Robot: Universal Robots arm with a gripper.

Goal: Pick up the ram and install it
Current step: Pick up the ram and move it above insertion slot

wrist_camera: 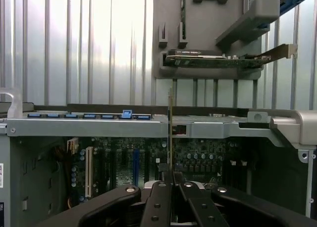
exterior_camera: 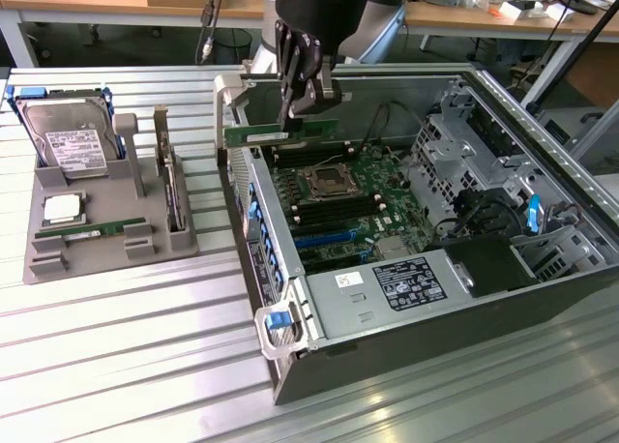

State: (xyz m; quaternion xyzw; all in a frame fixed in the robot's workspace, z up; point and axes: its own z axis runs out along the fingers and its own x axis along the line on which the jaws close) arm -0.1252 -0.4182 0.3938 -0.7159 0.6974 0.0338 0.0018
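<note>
Where the arm reaches down over the open computer case (exterior_camera: 542, 124), the gripper (exterior_camera: 298, 112) is pinched nearly closed on the ram (exterior_camera: 280, 133), gripping it by its upper edge. The stick is held level, long edge horizontal, white label facing the exterior camera. It hangs in the air above the case's far corner on the exterior view's left, over the dark memory slots (exterior_camera: 290, 156) beside the CPU socket (exterior_camera: 324, 182), apart from the motherboard (exterior_camera: 338, 216). In the wrist view the ram (wrist_camera: 171, 128) is seen edge-on as a thin line rising from between the black fingers (wrist_camera: 158, 202), the gripper (wrist_camera: 172, 185) clamped on both its faces, with case wall and board beyond. On the slatted metal table (exterior_camera: 126, 366), well apart toward the exterior view's left, a grey holder (exterior_camera: 97, 259) carries a hard drive (exterior_camera: 66, 138), a square silver processor chip (exterior_camera: 63, 208) and another green stick (exterior_camera: 92, 232) standing on its long edge
</note>
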